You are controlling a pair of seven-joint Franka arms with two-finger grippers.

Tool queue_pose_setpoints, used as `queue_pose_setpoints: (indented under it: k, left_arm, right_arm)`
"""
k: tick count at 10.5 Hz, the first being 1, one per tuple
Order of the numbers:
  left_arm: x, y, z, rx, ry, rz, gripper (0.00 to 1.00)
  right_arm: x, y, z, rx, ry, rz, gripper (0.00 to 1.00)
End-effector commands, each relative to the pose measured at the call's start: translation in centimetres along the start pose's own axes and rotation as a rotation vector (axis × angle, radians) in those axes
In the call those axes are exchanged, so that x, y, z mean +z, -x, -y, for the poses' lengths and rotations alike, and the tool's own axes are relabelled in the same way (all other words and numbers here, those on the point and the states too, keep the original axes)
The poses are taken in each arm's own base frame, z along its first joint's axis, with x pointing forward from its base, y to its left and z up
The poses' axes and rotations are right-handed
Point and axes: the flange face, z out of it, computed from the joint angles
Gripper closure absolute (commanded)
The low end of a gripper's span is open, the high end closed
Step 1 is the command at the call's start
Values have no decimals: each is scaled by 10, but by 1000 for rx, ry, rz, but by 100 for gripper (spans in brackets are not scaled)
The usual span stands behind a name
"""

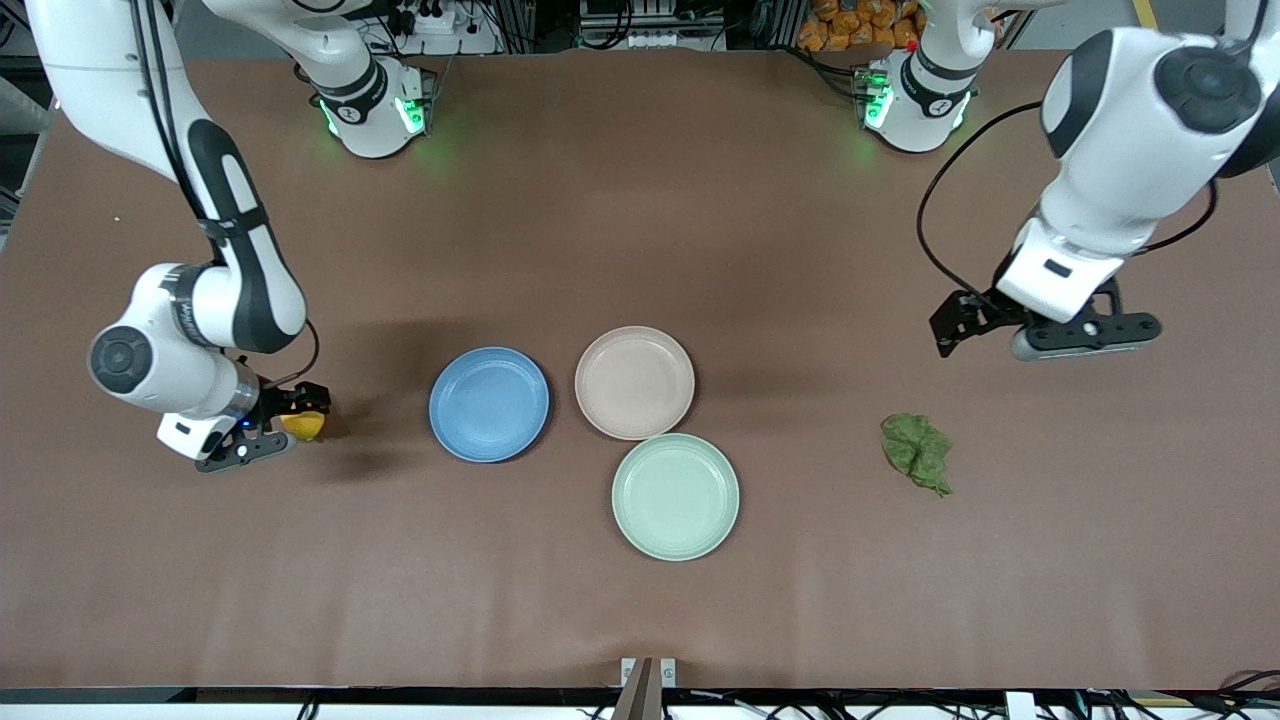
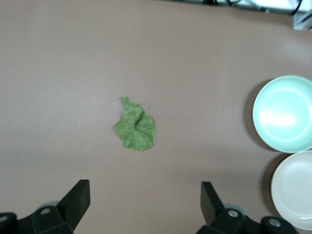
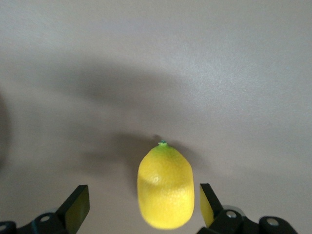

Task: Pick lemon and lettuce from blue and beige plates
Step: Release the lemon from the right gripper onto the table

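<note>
The yellow lemon (image 1: 305,424) lies on the brown table toward the right arm's end, beside the blue plate (image 1: 489,404). My right gripper (image 1: 290,415) is above the table and open, with the lemon (image 3: 165,185) below its fingers (image 3: 78,207). The green lettuce leaf (image 1: 915,450) lies on the table toward the left arm's end. My left gripper (image 1: 955,325) is open and empty, up over bare table beside the leaf. In the left wrist view the lettuce (image 2: 136,129) lies ahead of the open gripper (image 2: 145,200). The blue plate and the beige plate (image 1: 634,382) are empty.
An empty pale green plate (image 1: 675,496) sits nearer to the front camera than the beige plate, touching it. The green plate (image 2: 285,113) and the beige plate (image 2: 295,187) also show in the left wrist view. The arm bases stand along the table's back edge.
</note>
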Motion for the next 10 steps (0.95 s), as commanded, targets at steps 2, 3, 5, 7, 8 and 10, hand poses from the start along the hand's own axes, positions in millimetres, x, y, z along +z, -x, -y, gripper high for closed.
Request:
queue_pose_setpoints:
  k: [2, 3, 5, 7, 8, 10]
  left_arm:
    - [-57, -11, 4, 129, -12, 17, 0]
    - [-72, -12, 4, 177, -11, 34, 0]
    - [-93, -10, 5, 185, -19, 74, 0]
    - [-110, -5, 15, 158, 7, 146, 0]
    - [-119, -4, 25, 147, 9, 180, 0]
    - [-131, -1, 27, 168, 13, 193, 0]
  right_arm:
    - [-58, 7, -1, 19, -32, -33, 0]
    - [-75, 13, -4, 25, -39, -34, 0]
    - [-113, 22, -9, 32, -50, -34, 0]
    - [-151, 28, -19, 64, -63, -2, 0]
    - [-166, 34, -21, 77, -66, -4, 0]
    - [-194, 48, -20, 101, -72, -17, 0]
